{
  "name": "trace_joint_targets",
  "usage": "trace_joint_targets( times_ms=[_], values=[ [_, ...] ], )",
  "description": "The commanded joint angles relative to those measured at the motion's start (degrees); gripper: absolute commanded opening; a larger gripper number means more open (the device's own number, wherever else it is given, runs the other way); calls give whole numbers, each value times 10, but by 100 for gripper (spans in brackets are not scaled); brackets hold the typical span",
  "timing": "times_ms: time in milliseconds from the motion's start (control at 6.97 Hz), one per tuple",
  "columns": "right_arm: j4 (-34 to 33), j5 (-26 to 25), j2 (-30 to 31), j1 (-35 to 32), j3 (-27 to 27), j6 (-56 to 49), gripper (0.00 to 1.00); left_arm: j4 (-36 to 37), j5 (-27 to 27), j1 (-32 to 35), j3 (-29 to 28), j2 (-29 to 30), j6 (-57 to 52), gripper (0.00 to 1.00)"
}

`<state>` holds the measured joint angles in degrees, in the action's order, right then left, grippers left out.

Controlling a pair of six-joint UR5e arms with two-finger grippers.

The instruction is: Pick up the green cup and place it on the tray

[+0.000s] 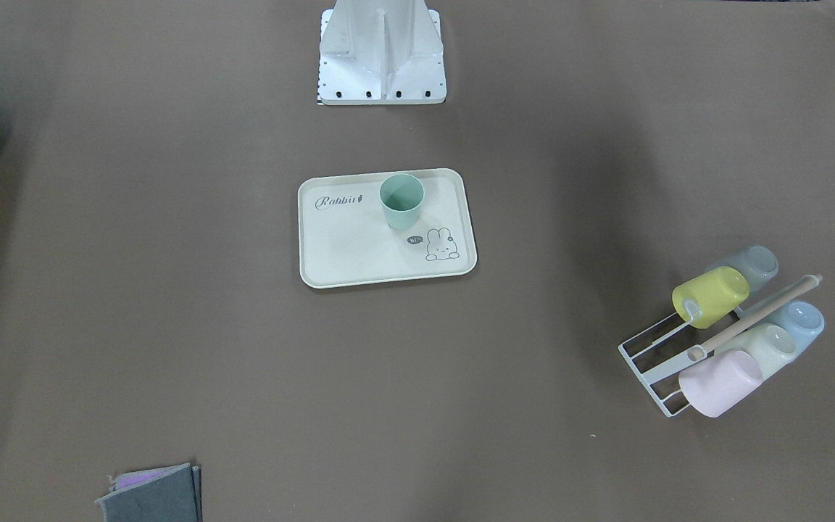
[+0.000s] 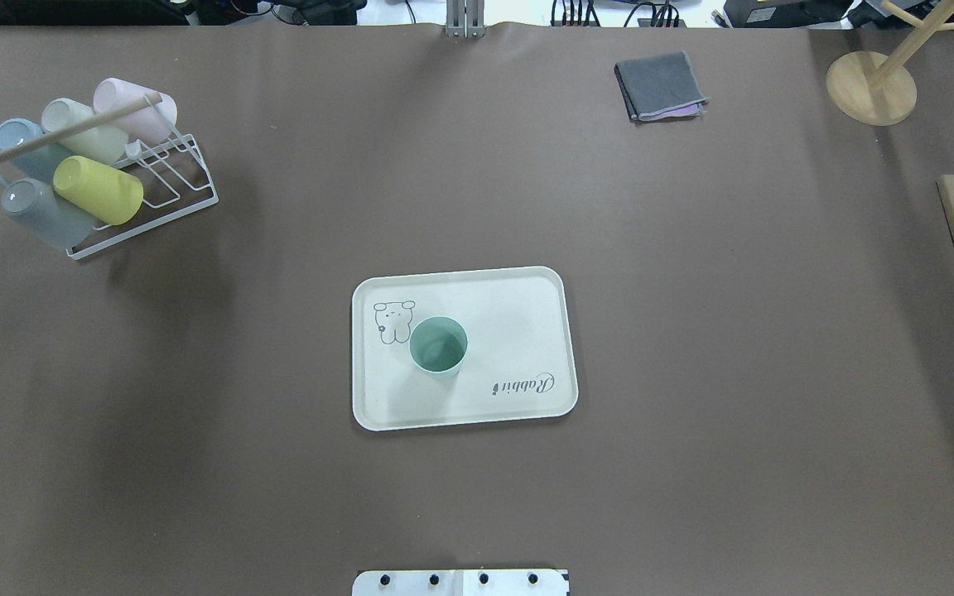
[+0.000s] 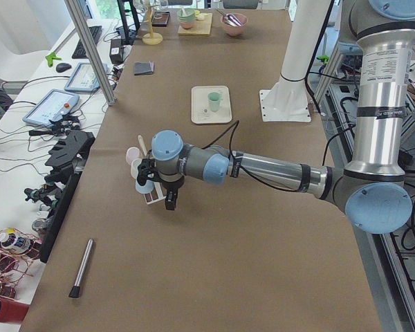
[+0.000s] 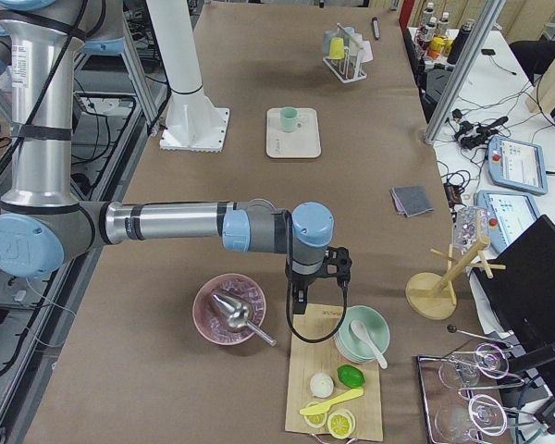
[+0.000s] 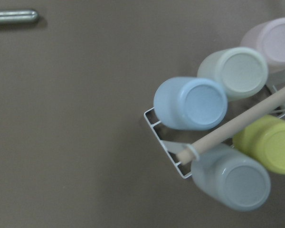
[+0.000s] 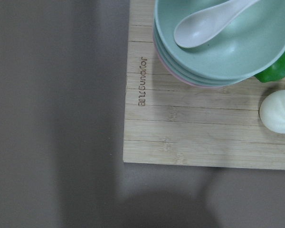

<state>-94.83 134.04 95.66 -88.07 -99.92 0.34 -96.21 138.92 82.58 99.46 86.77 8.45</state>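
The green cup (image 1: 401,201) stands upright on the cream tray (image 1: 359,254) with the "Rabbit" lettering, in the middle of the table. Both also show in the overhead view, cup (image 2: 438,346) and tray (image 2: 518,323). No gripper is near them. My left gripper (image 3: 160,199) hangs over the cup rack at the table's left end. My right gripper (image 4: 302,298) hangs over the wooden board at the right end. Both show only in side views, and both are open. The wrist views show no fingers.
A white wire rack (image 2: 146,199) holds several cups upside down, among them a yellow-green one (image 2: 98,189). A folded grey cloth (image 2: 659,85) and a wooden stand (image 2: 870,87) lie at the far side. The wooden board (image 6: 194,128) carries stacked bowls (image 6: 223,52).
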Motion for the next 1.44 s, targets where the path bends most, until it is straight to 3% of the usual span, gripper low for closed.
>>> trace_joint_targets(
  times_ms=[0, 144, 431, 861, 1005, 1292],
  values=[
    [0, -2, 0, 0, 2, -1, 100, 4, -3, 50, -19, -44, -75, 98],
    [0, -3, 0, 0, 3, -1, 100, 6, -3, 71, -25, -56, -126, 98],
    [0, -4, 1, 0, 3, -1, 100, 85, -22, 110, -31, -52, -187, 98],
    [-1, -4, 0, 0, 5, 4, 100, 195, -33, 116, -1, -25, -187, 98],
    [-1, -4, 0, 0, 5, 5, 100, 224, -60, 114, 9, -1, -188, 98],
    [-1, -4, 0, 0, 6, 5, 100, 223, -63, 115, 17, -11, -218, 98]
  ],
)
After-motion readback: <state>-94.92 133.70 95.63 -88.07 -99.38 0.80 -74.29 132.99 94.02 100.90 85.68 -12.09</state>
